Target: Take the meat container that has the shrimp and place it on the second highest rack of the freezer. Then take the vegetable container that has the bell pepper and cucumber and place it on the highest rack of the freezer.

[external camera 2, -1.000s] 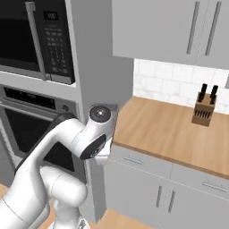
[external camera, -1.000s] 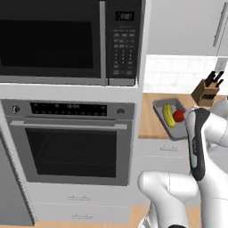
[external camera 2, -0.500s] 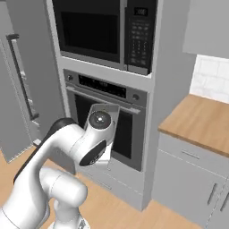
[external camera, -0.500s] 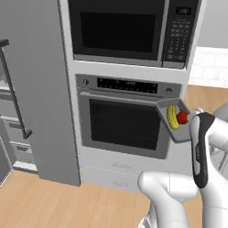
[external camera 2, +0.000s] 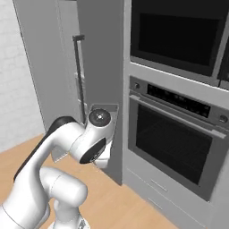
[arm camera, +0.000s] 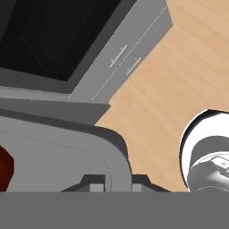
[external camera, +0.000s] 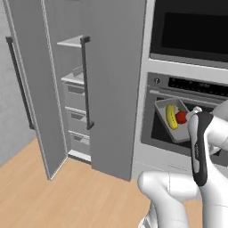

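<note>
Closed tight on the rim of the container (external camera: pixel 171 119), the gripper (arm camera: pixel 117 179), fingertips (arm camera: pixel 95 181) pinched either side of the grey wall near a rounded corner. Held up in the air in front of the oven (external camera: pixel 187 120), clear of any surface, tilted toward the left base camera. Inside the container: a yellow piece (too small to tell what it is) just beside a red piece (external camera: pixel 181 117); a dark red patch (arm camera: pixel 5 167) at the edge of the hand view. To the left, the tall grey freezer (external camera: pixel 111 80) with one door (external camera: pixel 33 89) swung open, white shelves (external camera: pixel 73 42) and drawers (external camera: pixel 75 95) visible in the gap. Below the container, wooden floor (arm camera: pixel 179 80). From the right base view, container (external camera 2: pixel 109 112) mostly hidden behind the wrist.
</note>
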